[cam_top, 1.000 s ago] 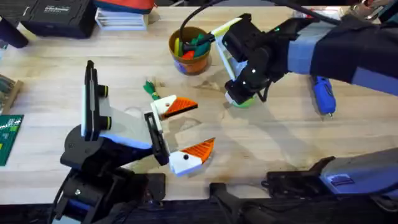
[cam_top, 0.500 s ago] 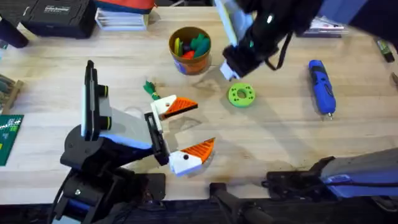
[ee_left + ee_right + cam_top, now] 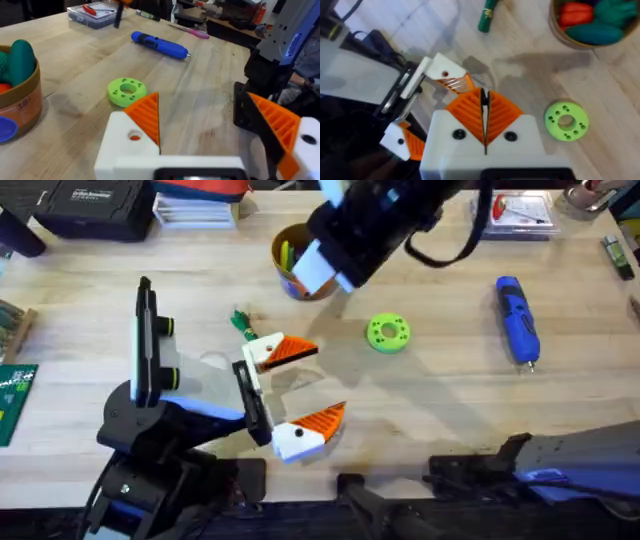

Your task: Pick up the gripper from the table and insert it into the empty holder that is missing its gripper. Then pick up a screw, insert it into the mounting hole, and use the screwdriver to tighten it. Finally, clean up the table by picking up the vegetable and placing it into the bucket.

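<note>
My left gripper point(image 3: 328, 380) rests open low over the table. Each of its white holder blocks point(image 3: 262, 352) carries an orange ribbed gripper fingertip point(image 3: 322, 420), and the far block shows a small mounting hole point(image 3: 134, 136). My right gripper point(image 3: 484, 107) is shut on a small screw, raised high beside the ochre bucket point(image 3: 300, 268), which it partly hides. The dark-green vegetable point(image 3: 240, 321) lies on the wood just beyond the left gripper point(image 3: 427, 107). The blue screwdriver point(image 3: 518, 320) lies at the right, away from both grippers. The screw is in view between the right gripper's fingertips.
A lime-green ring disc point(image 3: 388, 333) lies mid-table between the bucket and the screwdriver. Toy items fill the bucket point(image 3: 592, 22). A clear parts box point(image 3: 520, 208) sits at the back right, and a black case point(image 3: 95, 205) with papers at the back left.
My right gripper has lifted off the green ring and swung left and up to the bucket. The ring stays on the table. The left arm has not moved.
</note>
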Robot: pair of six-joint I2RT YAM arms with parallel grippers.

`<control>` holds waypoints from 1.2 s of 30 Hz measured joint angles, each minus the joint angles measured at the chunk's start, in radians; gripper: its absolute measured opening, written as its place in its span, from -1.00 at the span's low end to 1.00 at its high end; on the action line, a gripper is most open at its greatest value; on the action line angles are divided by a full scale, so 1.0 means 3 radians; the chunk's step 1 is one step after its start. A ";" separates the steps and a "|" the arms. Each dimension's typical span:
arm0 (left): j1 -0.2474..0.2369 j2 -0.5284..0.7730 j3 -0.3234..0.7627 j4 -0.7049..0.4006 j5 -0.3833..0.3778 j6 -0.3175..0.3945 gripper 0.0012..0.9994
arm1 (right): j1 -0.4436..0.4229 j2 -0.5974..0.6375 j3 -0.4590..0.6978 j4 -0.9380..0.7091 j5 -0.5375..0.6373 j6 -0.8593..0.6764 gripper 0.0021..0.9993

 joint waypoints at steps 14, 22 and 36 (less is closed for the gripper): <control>0.0000 0.0000 0.0000 0.0000 0.0000 0.0259 0.97 | 0.0574 0.0263 0.0006 -0.0005 -0.0048 0.0038 -0.99; 0.0000 0.0000 0.0000 -0.0001 0.0000 0.0271 0.98 | 0.0623 0.0370 0.0006 0.0050 -0.0019 0.0040 -0.99; 0.0000 0.0000 0.0000 0.0000 0.0000 0.0271 0.97 | 0.0623 0.0371 0.0006 0.0100 0.0081 0.0052 -0.99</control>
